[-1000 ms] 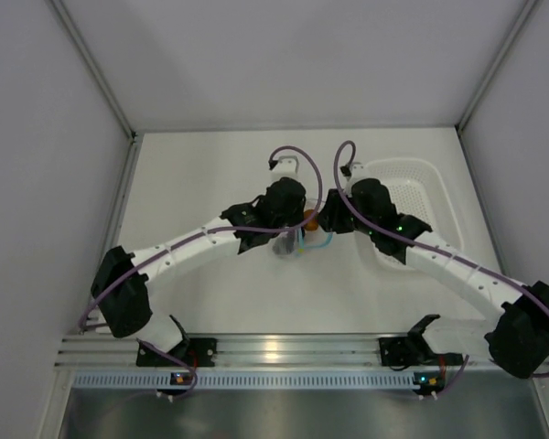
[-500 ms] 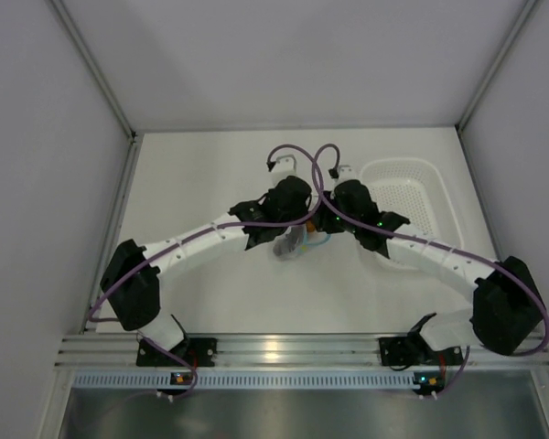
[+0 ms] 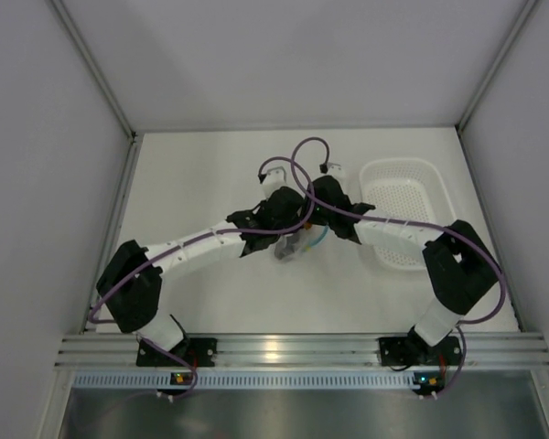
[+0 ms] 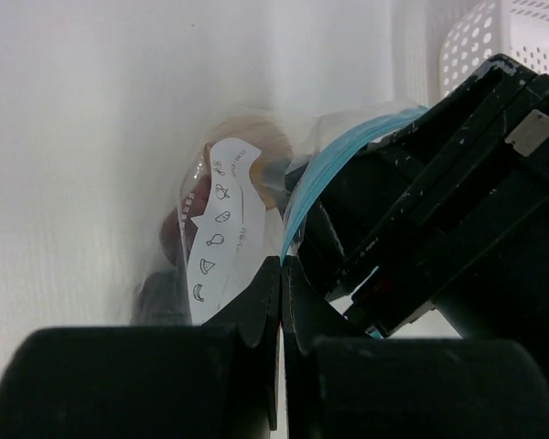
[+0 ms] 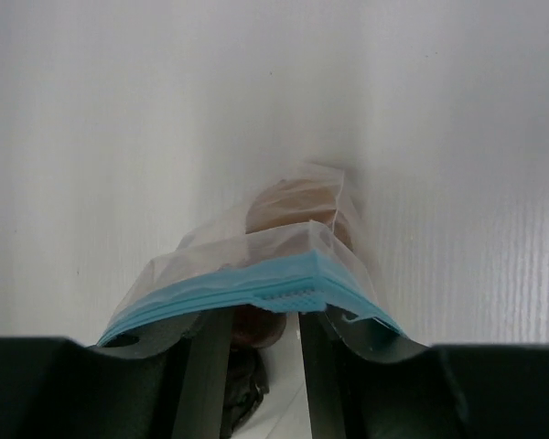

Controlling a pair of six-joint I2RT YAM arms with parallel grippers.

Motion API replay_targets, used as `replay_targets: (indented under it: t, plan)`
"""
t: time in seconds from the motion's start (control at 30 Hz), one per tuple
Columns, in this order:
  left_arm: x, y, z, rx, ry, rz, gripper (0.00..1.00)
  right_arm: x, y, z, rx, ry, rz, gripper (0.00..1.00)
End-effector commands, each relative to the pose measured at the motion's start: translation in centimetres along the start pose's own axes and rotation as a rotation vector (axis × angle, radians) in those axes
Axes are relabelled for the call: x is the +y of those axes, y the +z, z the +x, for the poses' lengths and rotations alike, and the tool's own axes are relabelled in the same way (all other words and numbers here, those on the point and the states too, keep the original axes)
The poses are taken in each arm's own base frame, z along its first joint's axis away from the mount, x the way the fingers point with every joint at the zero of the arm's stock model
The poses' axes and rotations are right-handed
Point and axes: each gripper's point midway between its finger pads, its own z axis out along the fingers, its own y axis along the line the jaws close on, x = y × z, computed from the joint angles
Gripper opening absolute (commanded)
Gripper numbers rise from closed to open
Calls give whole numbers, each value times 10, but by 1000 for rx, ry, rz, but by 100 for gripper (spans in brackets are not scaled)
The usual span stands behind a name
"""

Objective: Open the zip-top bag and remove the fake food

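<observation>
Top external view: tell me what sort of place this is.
Probably a robot lab test cell: a white table walled by plain grey panels, an aluminium rail carrying two arm bases, and props: a zip-top bag and a perforated basket.

The zip-top bag (image 3: 298, 245), clear crinkled plastic with a light blue zip strip (image 5: 256, 288), sits near the table's centre in the top view. In the left wrist view it bears a white printed label (image 4: 224, 233); the strip arcs along its 3 o'clock side and runs down into the closed fingers of the left gripper (image 4: 282, 267). In the right wrist view the strip forms the bag's 6 o'clock edge, bowed upward; whether the seal is parted cannot be told. The fake food is inside: a pale orange piece (image 4: 249, 139) at 12 o'clock, a maroon-brown piece (image 5: 293, 206) and a dark piece (image 4: 165, 293) at 7 o'clock.
</observation>
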Motion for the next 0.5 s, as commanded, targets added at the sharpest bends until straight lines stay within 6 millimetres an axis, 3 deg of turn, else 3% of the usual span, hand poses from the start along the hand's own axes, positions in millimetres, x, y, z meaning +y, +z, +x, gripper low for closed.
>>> replay_targets:
  t: [0.0, 0.27, 0.47]
  plan:
    - [-11, -12, -18, -48, -70, 68, 0, 26, 17, -25, -109, 83, -20, 35]
    - [19, -12, -20, -45, -87, 40, 0, 11, 47, -5, -67, -12, 57, 40]
    - [39, -11, -26, -43, -102, 28, 0, 19, 65, 13, 5, -54, 16, 52]
